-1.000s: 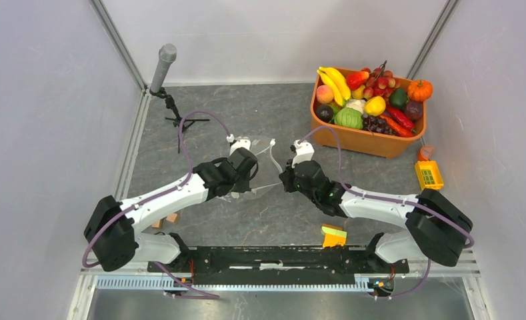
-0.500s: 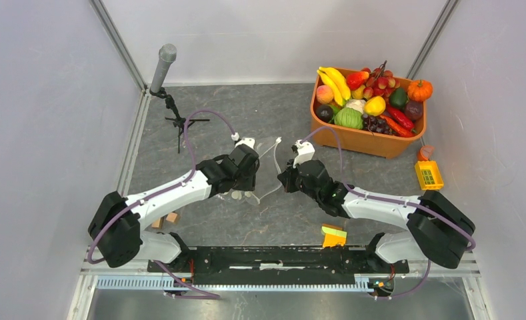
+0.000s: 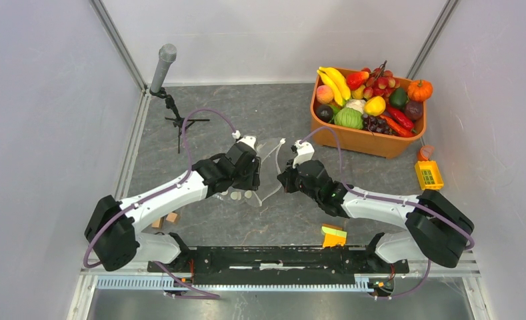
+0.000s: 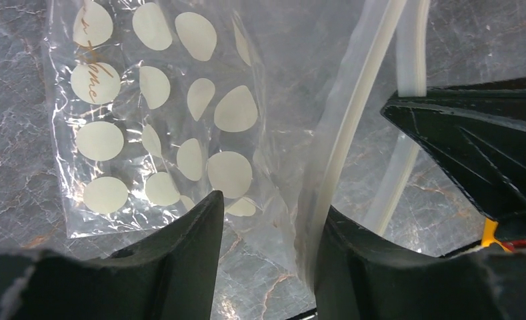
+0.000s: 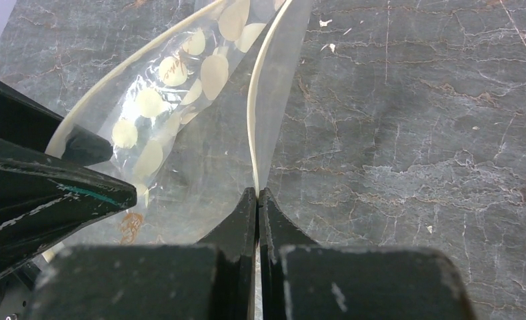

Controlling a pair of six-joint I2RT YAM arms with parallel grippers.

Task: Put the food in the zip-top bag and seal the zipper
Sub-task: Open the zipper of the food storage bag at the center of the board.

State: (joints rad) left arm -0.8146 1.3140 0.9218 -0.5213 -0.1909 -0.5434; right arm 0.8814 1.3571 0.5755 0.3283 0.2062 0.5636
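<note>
The clear polka-dot zip-top bag (image 3: 268, 170) hangs between my two grippers at mid-table, its mouth parted. My right gripper (image 5: 257, 192) is shut on one white zipper (image 5: 255, 113) strip at the bag's edge. My left gripper (image 4: 270, 207) is open, with bag film between its fingers. The other zipper (image 4: 353, 120) strip rests against the inner face of its right finger (image 4: 380, 267). The dotted part of the bag (image 4: 160, 113) lies on the table and holds no food. The food (image 3: 367, 100) is piled in the orange tub (image 3: 367, 143) at the back right.
A microphone on a small tripod (image 3: 163, 67) stands at the back left. A yellow toy crate (image 3: 429, 175) and a pink piece (image 3: 425, 153) lie by the right wall. An orange-and-green block (image 3: 333, 235) and small wooden blocks (image 3: 170, 219) lie near the arm bases.
My left gripper has opened and let go of its bag edge while shifting slightly right. The bag has sagged toward the table. My right gripper keeps its grip.
</note>
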